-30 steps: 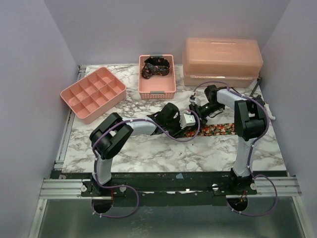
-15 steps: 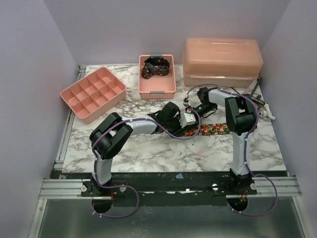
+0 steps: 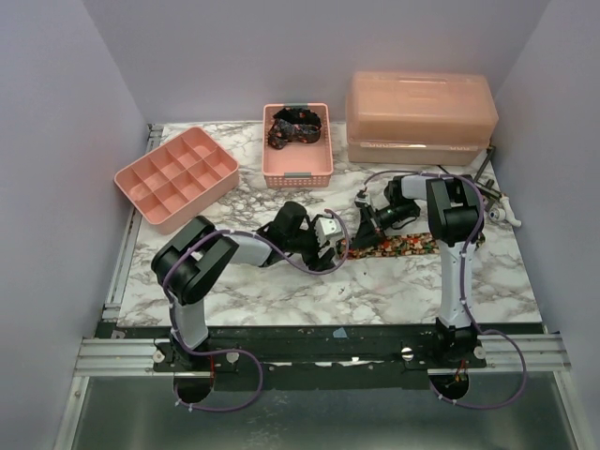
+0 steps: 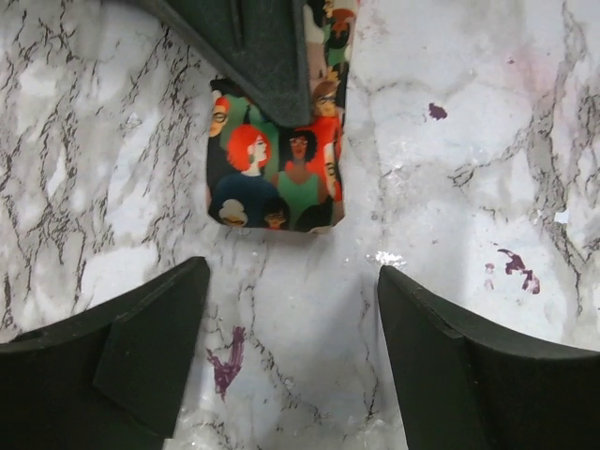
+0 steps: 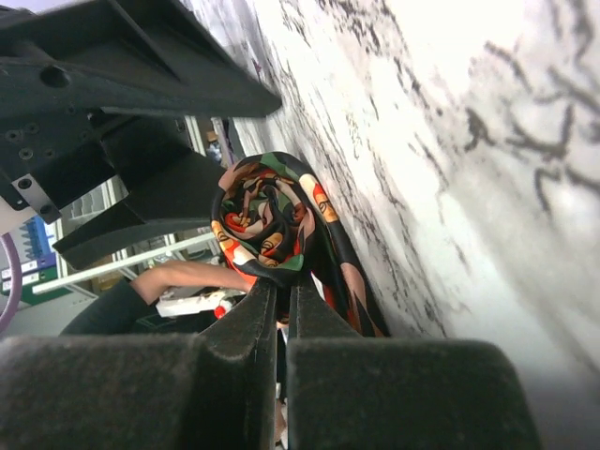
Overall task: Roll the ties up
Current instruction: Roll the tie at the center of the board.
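A tie (image 3: 405, 246) printed with faces in red, orange and green lies flat across the marble table (image 3: 281, 291), right of centre. Its left end (image 5: 267, 220) is curled into a small roll. My right gripper (image 5: 278, 292) is shut on the fabric at the edge of that roll, low against the table (image 3: 364, 234). In the left wrist view the tie's end (image 4: 275, 178) lies just beyond my open left gripper (image 4: 292, 274), apart from it, with a right finger (image 4: 253, 47) over it. A second, darker tie (image 3: 296, 125) sits bunched in the pink basket (image 3: 297, 172).
A pink divided tray (image 3: 175, 176) stands at the back left and a pink lidded box (image 3: 420, 117) at the back right. The two grippers are close together near the table's middle; the left gripper (image 3: 339, 246) sits just left of the tie's end.
My left gripper has opened and drawn back to the left off the tie. My right gripper has moved down to the tie's curled end and shut on it.
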### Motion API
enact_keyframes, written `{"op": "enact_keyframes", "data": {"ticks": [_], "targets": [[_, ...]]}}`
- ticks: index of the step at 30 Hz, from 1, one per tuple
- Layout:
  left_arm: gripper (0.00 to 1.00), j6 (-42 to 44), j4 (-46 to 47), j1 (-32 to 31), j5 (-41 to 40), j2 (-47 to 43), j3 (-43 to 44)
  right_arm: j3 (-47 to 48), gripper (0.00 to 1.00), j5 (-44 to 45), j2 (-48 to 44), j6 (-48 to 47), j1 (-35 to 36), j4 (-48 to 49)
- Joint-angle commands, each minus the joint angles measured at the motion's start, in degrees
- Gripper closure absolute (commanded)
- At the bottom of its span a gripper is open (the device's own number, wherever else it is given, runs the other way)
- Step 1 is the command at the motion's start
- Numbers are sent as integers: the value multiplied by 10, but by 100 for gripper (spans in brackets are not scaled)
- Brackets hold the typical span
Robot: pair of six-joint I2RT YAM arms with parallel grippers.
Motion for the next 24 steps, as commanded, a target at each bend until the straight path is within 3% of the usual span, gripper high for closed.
{"op": "enact_keyframes", "data": {"ticks": [1,9,12,15,17,19,21,24], "targets": [[23,-27,144,-3,57,16,-17,3,99,59,71,-13,-5,-8],[23,-26,206,-24,45,82,23,-11,99,74,75,-14,-5,-14],[38,3,170,-35,25,96,44,-15,99,76,69,-12,-5,-13],[59,36,110,-42,-2,91,52,-15,99,75,58,-4,-5,-10],[70,43,49,-42,-19,85,60,-13,87,77,41,6,-5,-5],[76,54,-3,-40,-26,75,55,-17,68,88,4,29,-5,15],[79,67,-42,-40,-30,66,47,-23,55,106,-47,62,-5,47],[79,68,-95,-41,-44,62,52,-17,45,127,-106,89,-5,58]]}}
